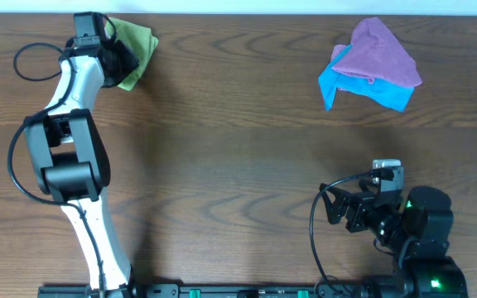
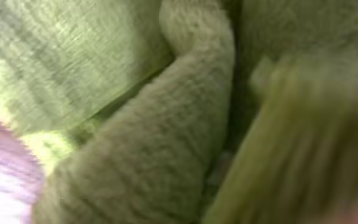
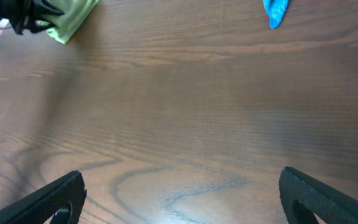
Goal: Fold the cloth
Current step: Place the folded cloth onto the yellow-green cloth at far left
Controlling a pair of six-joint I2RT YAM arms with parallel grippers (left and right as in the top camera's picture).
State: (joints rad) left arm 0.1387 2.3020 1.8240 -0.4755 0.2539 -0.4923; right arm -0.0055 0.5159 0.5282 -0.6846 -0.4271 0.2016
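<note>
The lime-green cloth (image 1: pixel 136 48) lies bunched at the far left of the table. It also shows at the top left of the right wrist view (image 3: pixel 73 20). My left gripper (image 1: pixel 113 51) is on its left part, fingers buried in the fabric. The left wrist view is filled with blurred green cloth (image 2: pixel 148 143), and a thick fold runs down to where the jaws are, but the gripper is opening. No white tag shows. My right gripper (image 3: pixel 182 193) is open and empty, raised over bare wood at the near right.
A purple cloth (image 1: pixel 379 54) lies crumpled on a blue cloth (image 1: pixel 363 87) at the far right. The blue tip shows in the right wrist view (image 3: pixel 276 11). Cables loop beside both arms. The table's far edge is just behind the cloths.
</note>
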